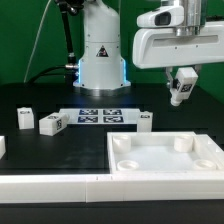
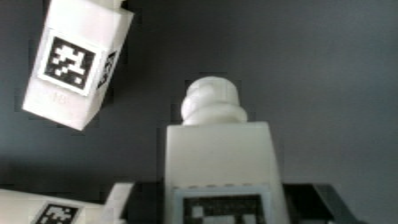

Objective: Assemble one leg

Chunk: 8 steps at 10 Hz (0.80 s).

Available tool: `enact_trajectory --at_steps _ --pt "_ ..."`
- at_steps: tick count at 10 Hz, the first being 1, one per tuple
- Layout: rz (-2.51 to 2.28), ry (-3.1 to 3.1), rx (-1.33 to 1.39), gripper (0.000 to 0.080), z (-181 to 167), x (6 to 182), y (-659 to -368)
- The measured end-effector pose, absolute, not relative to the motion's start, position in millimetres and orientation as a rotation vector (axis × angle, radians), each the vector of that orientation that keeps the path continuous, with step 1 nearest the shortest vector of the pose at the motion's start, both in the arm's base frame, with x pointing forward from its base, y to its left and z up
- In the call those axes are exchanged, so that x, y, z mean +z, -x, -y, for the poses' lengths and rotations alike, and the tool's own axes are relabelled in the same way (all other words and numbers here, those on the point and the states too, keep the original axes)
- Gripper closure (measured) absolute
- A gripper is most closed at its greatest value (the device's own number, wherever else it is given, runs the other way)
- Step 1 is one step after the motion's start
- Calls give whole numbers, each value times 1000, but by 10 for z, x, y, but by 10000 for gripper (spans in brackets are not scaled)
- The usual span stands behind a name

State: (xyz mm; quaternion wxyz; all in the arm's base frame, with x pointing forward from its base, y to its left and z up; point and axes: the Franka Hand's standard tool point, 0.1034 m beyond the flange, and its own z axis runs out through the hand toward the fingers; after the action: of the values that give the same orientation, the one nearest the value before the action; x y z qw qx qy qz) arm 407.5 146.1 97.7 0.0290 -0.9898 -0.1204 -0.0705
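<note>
My gripper [image 1: 181, 84] is shut on a small white leg [image 1: 181, 92] and holds it in the air above the table, beyond the far right corner of the large white square piece [image 1: 165, 172] with round corner sockets. In the wrist view the held leg [image 2: 222, 150] stands between my dark fingers [image 2: 139, 205], its rounded peg end pointing away from me and a tag on its near face. My gripper [image 2: 222, 208] grips it from both sides. Another tagged leg [image 2: 80, 62] lies on the black table below.
Three more legs lie on the table: two at the exterior view's left [image 1: 22, 119] [image 1: 52, 123] and one near the square piece's far edge [image 1: 145, 119]. The marker board [image 1: 100, 114] lies in front of the robot base. A white part's edge [image 1: 2, 146] shows at far left.
</note>
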Motion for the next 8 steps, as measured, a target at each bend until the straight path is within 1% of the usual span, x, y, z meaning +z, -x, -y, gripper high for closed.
enact_trajectory --at_steps 1,3,4,8 --pt "404 3056 -203 512 -1387 994 -4152" --pt "437 3048 -242 512 -1286 1099 -4469" --pt "459 3047 -250 512 -1245 1131 -4539" --pt "457 3046 -243 512 -1235 1119 -4525"
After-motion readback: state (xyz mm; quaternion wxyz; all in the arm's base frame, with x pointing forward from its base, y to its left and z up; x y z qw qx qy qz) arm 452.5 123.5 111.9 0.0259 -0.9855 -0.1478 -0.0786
